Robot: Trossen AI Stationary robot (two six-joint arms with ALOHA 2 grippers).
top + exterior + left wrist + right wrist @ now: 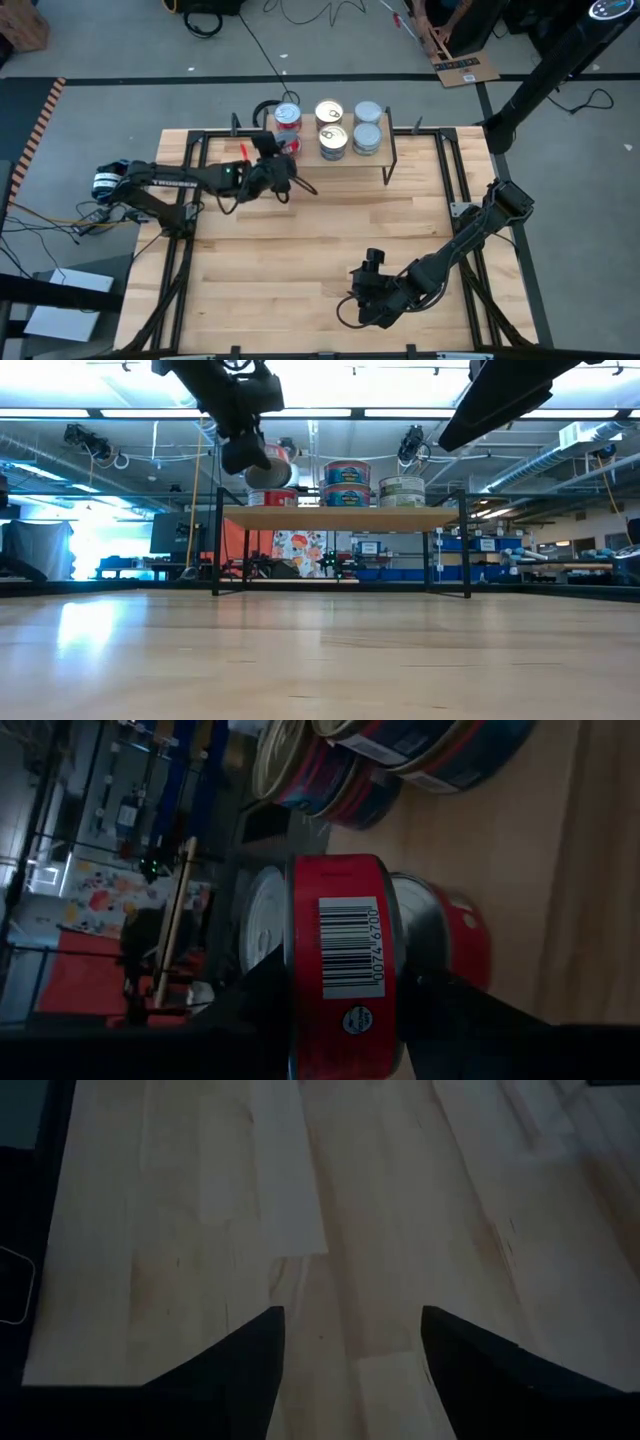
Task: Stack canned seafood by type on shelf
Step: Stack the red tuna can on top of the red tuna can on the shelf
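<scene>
- Right gripper (345,1345) sits nearest the camera side of the table (300,250), low over bare wood at the front right; its two dark fingers (240,1360) stand apart with nothing between them.
- Left gripper (345,1005) reaches to the shelf (340,518) at its left end and is clamped on a red-sided can (345,950), barcode label facing the wrist camera.
- In the low view the held can (268,468) is tilted, just above the red can (272,497) standing on the shelf.
- Blue-labelled cans (346,482) are stacked two high at the shelf middle.
- Silver-topped cans (367,127) stand at the shelf's right end; the low view shows one pale-labelled side (402,491).
</scene>
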